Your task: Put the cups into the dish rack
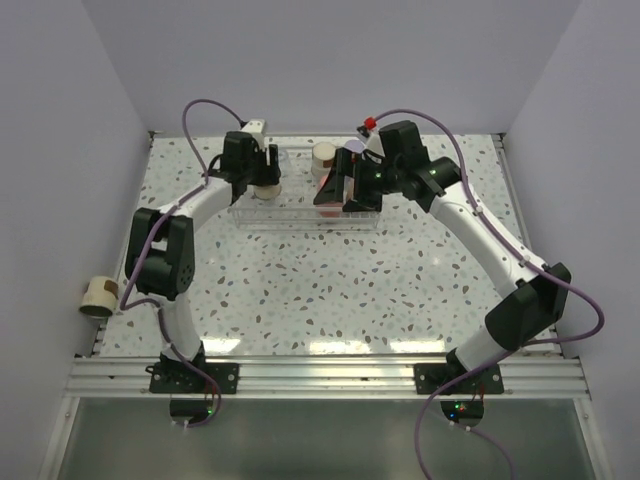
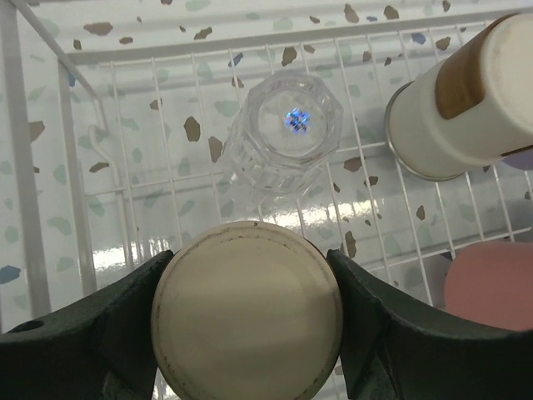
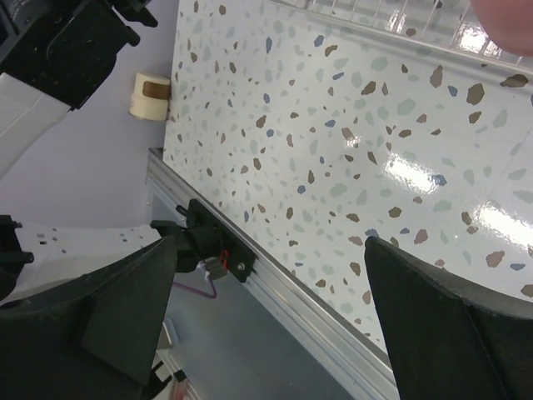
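A tan-banded cup [image 1: 98, 295] lies by the table's [image 1: 320, 290] 9 o'clock edge. The left hand [image 2: 250, 277] clamps the beige cup [image 2: 248, 329] over the dish rack's [image 1: 290, 216] left end. Inside the rack, a clear cup [image 2: 283, 129] sits at the beige cup's 12 o'clock, a tan-based cup [image 2: 454, 100] at 2 and a pink cup [image 2: 491, 287] at 3. The right hand [image 3: 266, 304] gapes empty.
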`<control>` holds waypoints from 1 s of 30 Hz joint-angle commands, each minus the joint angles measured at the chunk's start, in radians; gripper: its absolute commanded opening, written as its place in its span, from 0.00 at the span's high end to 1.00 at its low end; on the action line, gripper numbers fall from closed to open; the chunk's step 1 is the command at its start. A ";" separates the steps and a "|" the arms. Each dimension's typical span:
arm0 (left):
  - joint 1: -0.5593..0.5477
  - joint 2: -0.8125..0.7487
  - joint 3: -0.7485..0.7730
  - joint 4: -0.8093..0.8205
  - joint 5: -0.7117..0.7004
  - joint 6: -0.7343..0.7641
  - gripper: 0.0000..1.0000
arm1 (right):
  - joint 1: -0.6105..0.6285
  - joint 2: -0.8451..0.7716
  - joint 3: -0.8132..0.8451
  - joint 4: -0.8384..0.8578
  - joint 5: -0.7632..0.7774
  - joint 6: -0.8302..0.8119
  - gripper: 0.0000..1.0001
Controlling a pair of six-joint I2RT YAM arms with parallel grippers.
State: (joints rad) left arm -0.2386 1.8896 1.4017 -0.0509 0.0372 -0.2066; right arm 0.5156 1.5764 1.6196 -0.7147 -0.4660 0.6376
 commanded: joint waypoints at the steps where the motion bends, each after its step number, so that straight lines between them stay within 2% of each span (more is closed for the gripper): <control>1: -0.007 0.029 -0.003 0.089 -0.009 -0.007 1.00 | -0.003 -0.026 -0.015 0.031 -0.030 0.016 0.02; 4: -0.007 0.031 -0.013 0.105 -0.032 -0.008 1.00 | -0.003 -0.033 -0.026 0.032 -0.028 0.016 0.02; 6: -0.007 0.032 -0.015 0.099 -0.034 -0.001 0.91 | -0.005 -0.036 -0.032 0.032 -0.026 0.014 0.02; 7: -0.007 0.035 -0.015 0.095 -0.027 0.010 0.73 | -0.003 -0.036 -0.033 0.032 -0.025 0.014 0.02; 8: -0.008 0.037 -0.015 0.082 -0.025 0.018 0.61 | -0.005 -0.036 -0.035 0.032 -0.025 0.014 0.02; 9: -0.010 0.036 -0.020 0.076 -0.023 0.025 0.42 | -0.005 -0.035 -0.038 0.032 -0.025 0.013 0.02; 16: -0.019 -0.073 -0.108 0.071 -0.061 0.021 0.02 | -0.003 -0.027 -0.055 0.061 -0.037 0.023 0.02; 24: -0.019 -0.338 -0.213 0.054 -0.109 -0.108 0.00 | -0.002 -0.041 -0.079 0.092 -0.026 0.028 0.02; 27: -0.007 -0.441 -0.222 -0.058 -0.273 -0.186 0.00 | -0.002 -0.047 -0.087 0.100 -0.025 0.033 0.02; 28: 0.002 -0.466 -0.224 -0.149 -0.313 -0.213 0.00 | 0.000 -0.049 -0.089 0.103 -0.025 0.033 0.02; 30: 0.054 -0.541 -0.250 -0.242 -0.388 -0.301 0.00 | 0.000 -0.052 -0.092 0.107 -0.020 0.033 0.02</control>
State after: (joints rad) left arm -0.2447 1.4342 1.1831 -0.1265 -0.1711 -0.3687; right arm 0.5159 1.5761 1.5307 -0.6556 -0.4736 0.6590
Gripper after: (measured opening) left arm 0.997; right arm 0.983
